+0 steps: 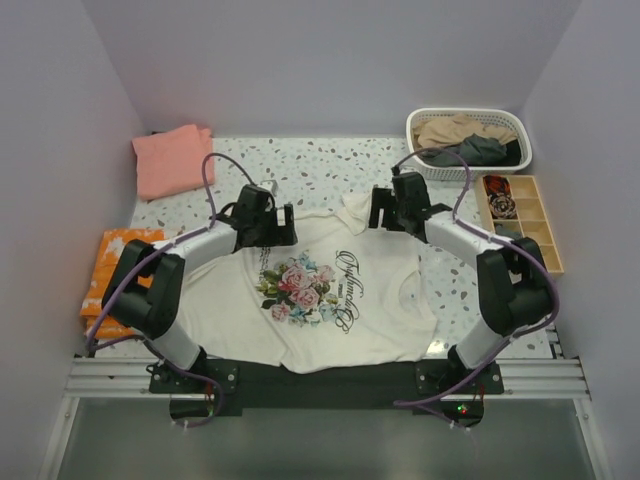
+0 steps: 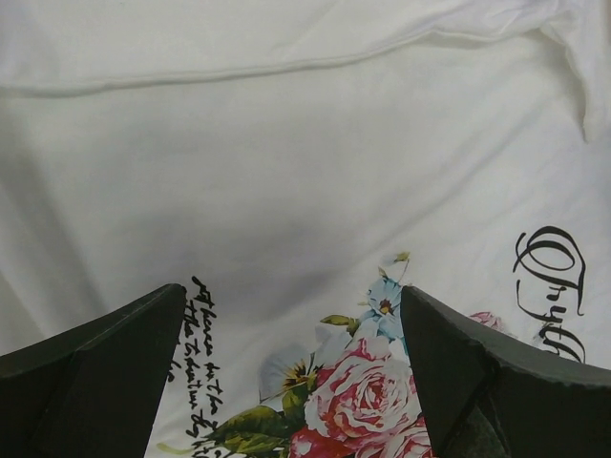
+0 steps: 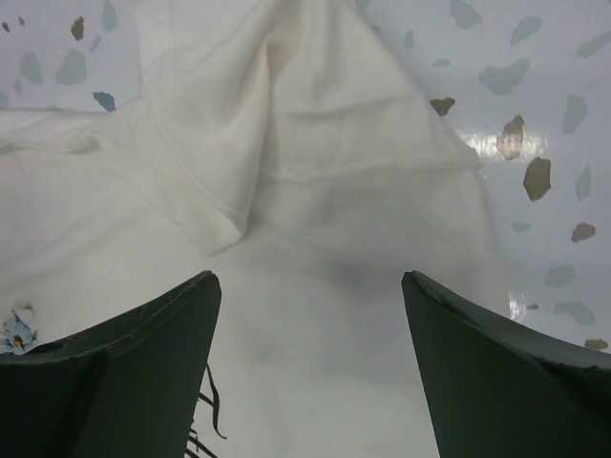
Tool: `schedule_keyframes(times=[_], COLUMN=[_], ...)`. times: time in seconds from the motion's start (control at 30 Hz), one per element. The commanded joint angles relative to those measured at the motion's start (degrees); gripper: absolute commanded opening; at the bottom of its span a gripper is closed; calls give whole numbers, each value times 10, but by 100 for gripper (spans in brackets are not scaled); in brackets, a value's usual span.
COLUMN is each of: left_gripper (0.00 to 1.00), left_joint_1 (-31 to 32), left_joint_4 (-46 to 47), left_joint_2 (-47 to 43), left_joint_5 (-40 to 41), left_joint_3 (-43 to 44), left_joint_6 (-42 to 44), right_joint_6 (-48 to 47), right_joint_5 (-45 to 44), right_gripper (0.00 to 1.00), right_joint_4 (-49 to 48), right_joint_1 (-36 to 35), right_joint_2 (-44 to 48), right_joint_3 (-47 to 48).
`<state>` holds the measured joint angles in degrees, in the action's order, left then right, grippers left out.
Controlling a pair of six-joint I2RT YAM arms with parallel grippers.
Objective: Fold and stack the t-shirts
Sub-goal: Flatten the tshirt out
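The cream t-shirt [image 1: 330, 300] with pink roses and black script lies spread print-up on the table between both arms. My left gripper [image 1: 268, 226] is open and empty just above its far left part, over the rose print [image 2: 368, 396]. My right gripper [image 1: 395, 212] is open and empty above its far right part, near a bunched sleeve [image 3: 277, 114]. A folded salmon-pink t-shirt [image 1: 172, 158] lies at the far left. Tan [image 1: 452, 130] and dark grey [image 1: 480, 150] t-shirts sit in a white basket [image 1: 470, 117].
A wooden compartment box [image 1: 520, 215] with small items stands at the right edge. An orange patterned cloth [image 1: 115, 270] lies at the left edge. Walls close in the table at the back and both sides.
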<state>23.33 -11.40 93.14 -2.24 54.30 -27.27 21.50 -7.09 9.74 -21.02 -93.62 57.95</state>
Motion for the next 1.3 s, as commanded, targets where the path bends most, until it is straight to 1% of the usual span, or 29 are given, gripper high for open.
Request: schedule_keyframes(times=[0.0,0.1,0.23,0.33,0.43,0.5,0.53,0.67,0.87,0.93,1.0,1.03,1.07,1.1,1.27], left_gripper=[100,100,100,100,100,100,100,100,100,100,100,100,100,100,100], left_joint_1=[0,0,0,-2,-7,-17,-21,-47,-50,-49,-49,-48,-46,-44,-22], left_joint_4=[51,55,51,42,38,30,28,22,34,31,49,55,61,61,57], left_joint_2=[20,33,42,49,51,51,50,40,32,33,27,25,23,21,21], left_joint_5=[-34,-29,-13,1,7,13,13,22,14,12,-12,-23,-42,-45,-51], left_joint_3=[-19,-25,-31,-32,-37,-40,-42,-53,-46,-40,-40,-39,-32,-25,11], left_joint_6=[3,5,8,10,13,14,14,18,27,32,32,29,24,22,18], right_joint_6=[-9,0,18,35,39,39,43,52,9,-7,-12,-13,-10,-8,-21], right_joint_5=[83,99,88,82,65,19,2,-15,-31,-10,46,66,109,126,154], right_gripper=[81,80,80,79,79,79,79,79,79,79,79,79,79,79,78], right_joint_4=[-59,-70,-68,-27,0,19,23,5,-2,-14,-51,-60,-69,-71,-48], right_joint_1=[23,35,62,84,97,99,104,110,111,110,110,108,107,107,73], right_joint_2=[-36,-73,-121,-159,-183,-192,-191,-169,-125,-100,-78,-68,-54,-51,-63], right_joint_3=[51,64,81,103,106,107,106,96,109,105,86,82,80,88,132])
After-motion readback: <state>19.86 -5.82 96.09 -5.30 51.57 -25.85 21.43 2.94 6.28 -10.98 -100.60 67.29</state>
